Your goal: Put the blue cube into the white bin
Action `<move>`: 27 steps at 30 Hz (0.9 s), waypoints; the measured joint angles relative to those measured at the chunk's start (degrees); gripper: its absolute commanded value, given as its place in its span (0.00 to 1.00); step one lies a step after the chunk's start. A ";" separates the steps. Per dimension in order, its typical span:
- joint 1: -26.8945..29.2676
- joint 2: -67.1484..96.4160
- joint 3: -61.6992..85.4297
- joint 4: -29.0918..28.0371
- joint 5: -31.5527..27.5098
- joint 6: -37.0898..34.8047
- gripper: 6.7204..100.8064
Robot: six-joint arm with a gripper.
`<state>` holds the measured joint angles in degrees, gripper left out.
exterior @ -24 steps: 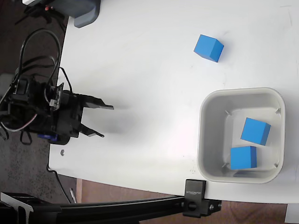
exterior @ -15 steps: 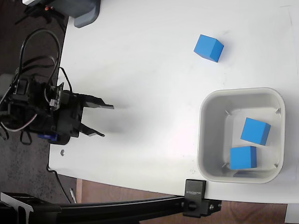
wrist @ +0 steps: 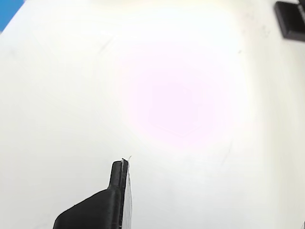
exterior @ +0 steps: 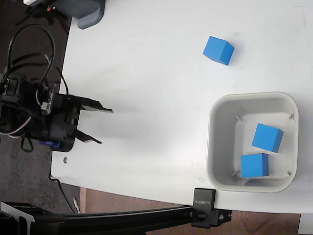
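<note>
In the fixed view a blue cube [exterior: 218, 50] rests alone on the white table at the upper right. The white bin [exterior: 217, 113] sits at the lower right and holds two more blue cubes [exterior: 267, 137] [exterior: 255, 165]. My gripper [exterior: 104, 126] hangs over the table's left edge, far from cube and bin, open with nothing between its two black fingers. The wrist view shows one black fingertip [wrist: 119, 179] over bare white table, and a sliver of blue [wrist: 7, 12] at the top-left corner.
A grey device [exterior: 88, 12] stands at the table's top left corner. A black clamp [exterior: 204, 210] on a dark rail sits at the front edge below the bin. Cables loop around the arm off the left side. A dark block [wrist: 290, 19] shows at the wrist view's top right.
The arm has drawn back a little to the left and its cables have shifted. The gripper stays open. Cubes and bin have not moved.
</note>
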<state>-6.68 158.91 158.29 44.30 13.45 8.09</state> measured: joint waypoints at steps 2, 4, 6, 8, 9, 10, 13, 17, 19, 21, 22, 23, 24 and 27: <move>-1.58 -8.44 -5.63 -2.20 1.76 1.49 0.99; -4.04 -17.14 -11.51 -4.83 4.48 3.87 0.99; -6.77 -25.49 -17.84 -6.33 7.47 7.29 0.99; -10.20 -32.70 -23.73 -6.86 11.51 11.25 0.99; -11.95 -36.21 -26.81 -6.86 13.71 13.71 0.99; -13.80 -39.81 -30.32 -6.24 16.17 16.00 0.99; -17.93 -51.33 -41.48 -2.99 21.45 22.41 0.99; -20.48 -65.21 -55.02 0.09 25.49 27.51 0.98; -20.74 -69.35 -58.45 -0.62 25.84 28.39 0.98; -20.65 -72.16 -60.56 -1.93 25.40 29.18 0.98; -20.65 -73.21 -61.35 -2.64 25.40 29.62 0.98; -20.65 -74.18 -62.14 -3.16 24.96 30.06 0.98; -20.74 -75.32 -63.19 -3.34 24.61 30.59 0.98; -21.27 -79.72 -67.94 -2.90 24.43 32.08 0.98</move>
<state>-27.95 79.19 90.35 41.40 37.88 40.17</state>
